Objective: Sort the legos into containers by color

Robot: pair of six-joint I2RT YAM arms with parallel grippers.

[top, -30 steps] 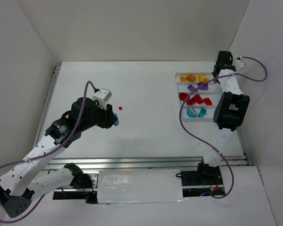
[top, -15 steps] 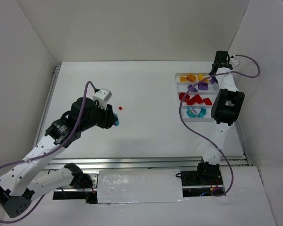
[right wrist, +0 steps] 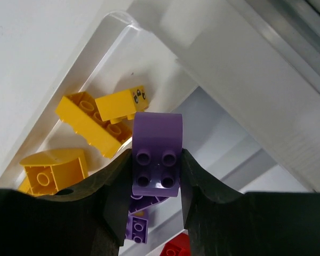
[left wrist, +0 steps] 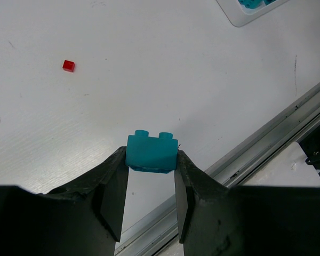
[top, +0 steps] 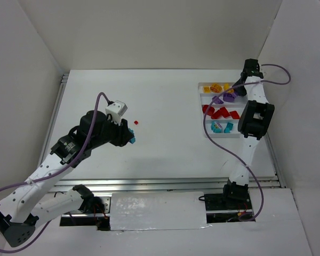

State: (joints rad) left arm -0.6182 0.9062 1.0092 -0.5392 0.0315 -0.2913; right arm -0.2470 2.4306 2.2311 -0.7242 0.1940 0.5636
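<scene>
My left hand [left wrist: 150, 161] pinches a teal brick [left wrist: 151, 152] by its 2 short sides, studs up, held above the bare surface [left wrist: 165, 69]. A small red piece [left wrist: 68, 65] lies alone on the surface, well apart from it. Only 1 corner of the tray [left wrist: 233, 20] shows in that wrist view, with its teal contents cut off at the frame edge.

My right hand [right wrist: 156, 165] is clamped on a purple brick [right wrist: 157, 146] with a rounded top, its 4 hollow studs facing the camera. It hangs over the tray's far end, near the yellow bricks [right wrist: 98, 120] and above more purple bricks [right wrist: 136, 226]; I cannot tell which compartment it is over. A red brick [right wrist: 176, 249] is clipped by the bottom edge.

From above, the right arm [top: 254, 120] and its cable cover the tray's right end, and I can barely make out that hand there. The red bricks [top: 220, 112] and teal bricks [top: 223, 127] sit in their own rows.
</scene>
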